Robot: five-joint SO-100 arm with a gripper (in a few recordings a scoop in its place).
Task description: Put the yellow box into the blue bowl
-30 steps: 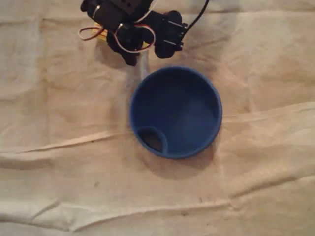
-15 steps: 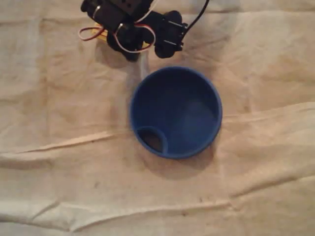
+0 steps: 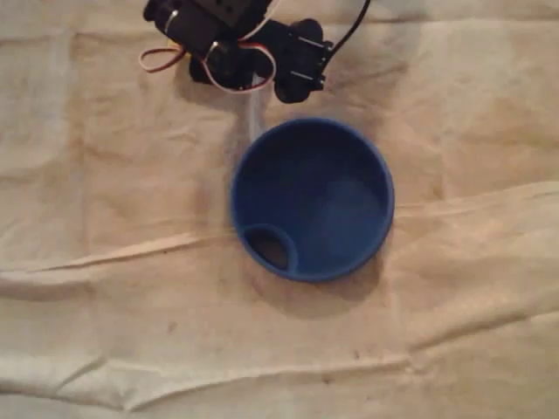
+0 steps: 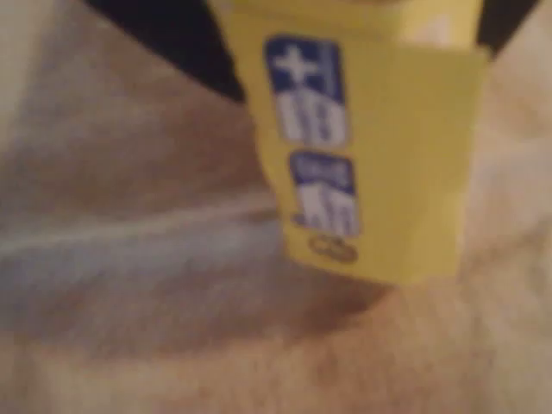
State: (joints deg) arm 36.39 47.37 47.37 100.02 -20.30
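Working the SO-100 from my remote desk, I have the yellow box (image 4: pixel 379 155) close beneath the wrist camera. Its top end runs off the upper edge of the wrist view between 2 dark fingers (image 4: pixel 164 43) of the gripper (image 4: pixel 362 13), which flank it left and right and clasp it. The box fills the upper middle of that view, slightly tilted. It has 2 blue printed panels stacked on its left face and a small oval mark below them, and the print is too blurred for me to read. Its lower end sits just over the cream cloth (image 4: pixel 129 285) with a dark shadow spreading beneath it, and I cannot tell whether the corner touches the fabric. In the overhead view, my 1 black arm (image 3: pixel 288 57) crosses the top edge of the picture. Red-and-white wires (image 3: pixel 157 59) loop off its left side and a black cable (image 3: pixel 354 26) leads away at the right. The blue bowl (image 3: pixel 376 166) stands upright just below the arm, its upper rim near the arm's lowest joint but apart from it. An oval notch (image 3: pixel 271 249) shows inside the bowl's lower-left wall. The cloth is creased, with 1 long fold running across the picture level with the bowl's lower half.
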